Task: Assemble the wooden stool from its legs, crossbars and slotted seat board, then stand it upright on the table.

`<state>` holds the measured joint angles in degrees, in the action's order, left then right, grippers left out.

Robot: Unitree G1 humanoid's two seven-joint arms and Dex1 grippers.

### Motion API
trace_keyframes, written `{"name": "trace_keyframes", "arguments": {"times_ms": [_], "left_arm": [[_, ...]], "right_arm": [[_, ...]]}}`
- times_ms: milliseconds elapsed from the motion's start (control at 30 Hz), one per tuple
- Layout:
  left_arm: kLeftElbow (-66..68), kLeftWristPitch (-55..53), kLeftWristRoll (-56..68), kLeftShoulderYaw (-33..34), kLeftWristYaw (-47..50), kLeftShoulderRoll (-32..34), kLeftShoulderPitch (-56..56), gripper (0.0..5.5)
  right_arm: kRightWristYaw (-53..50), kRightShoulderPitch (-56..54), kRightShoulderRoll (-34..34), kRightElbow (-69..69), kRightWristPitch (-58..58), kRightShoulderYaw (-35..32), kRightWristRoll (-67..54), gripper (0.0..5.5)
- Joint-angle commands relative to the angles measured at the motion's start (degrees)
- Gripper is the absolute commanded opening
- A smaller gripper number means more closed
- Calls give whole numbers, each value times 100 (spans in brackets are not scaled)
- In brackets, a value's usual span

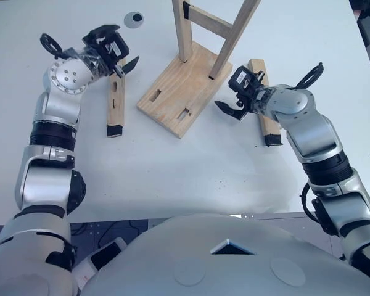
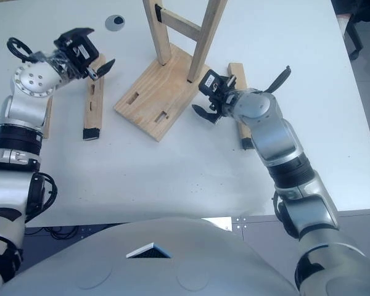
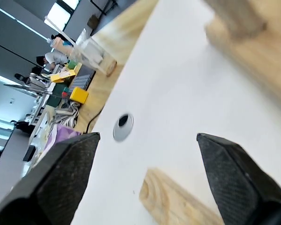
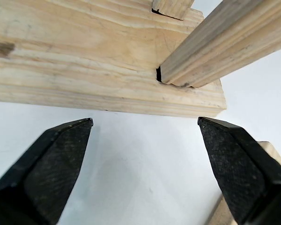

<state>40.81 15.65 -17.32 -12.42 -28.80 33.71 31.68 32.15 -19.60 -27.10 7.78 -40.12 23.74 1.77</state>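
Head view, seat board (image 1: 172,95): lies flat on the white counter (image 1: 172,172), mid-scene.
Head view, standing legs (image 1: 182,31): two stand upright in the board's far slots, joined by a crossbar (image 1: 209,21).
Head view, near slots (image 1: 154,97): two open cut-outs show at the board's near end.
Head view, left loose leg (image 1: 115,105): flat on the counter, left of the board and apart from it.
Head view, right loose leg (image 1: 270,128): flat on the counter, just right of the board, partly under the right forearm.
Head view, left gripper (image 1: 126,68): over the left loose leg's far end, jaws spread, holding nothing.
Head view, right gripper (image 1: 228,111): near the board's right edge, jaws spread, holding nothing.
Head view, grey disc (image 1: 134,19): set in the counter, far left.
Left wrist view: jaws wide apart; an end of the left loose leg (image 3: 178,206) shows between them, and the grey disc lies beyond.
Right wrist view: jaws wide apart, facing the board's edge where one leg sits in its slot.
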Motion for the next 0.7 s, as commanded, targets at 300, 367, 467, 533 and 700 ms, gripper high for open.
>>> {"name": "trace_keyframes", "arguments": {"times_ms": [300,367,467,533,700], "left_arm": [[1001,1655,-521,-691,97,-112,-75,381],[850,1823,-464,-745,-105,-91,-206,381],[625,1960,-448,-824,-278,-35,-439,381],[324,1992,-343,-838,-450,16,-651,381],[-1029,1842,-12,-915,-987,219,-1349,381]], "right_arm": [[-282,-156,446,-757,69,-230,124,414],[-297,-204,481,-842,96,-239,158,414],[-330,-330,496,-1044,192,-240,241,414],[-356,-438,539,-1189,268,-230,274,414],[-412,-753,743,-1819,635,-151,417,414]]}}
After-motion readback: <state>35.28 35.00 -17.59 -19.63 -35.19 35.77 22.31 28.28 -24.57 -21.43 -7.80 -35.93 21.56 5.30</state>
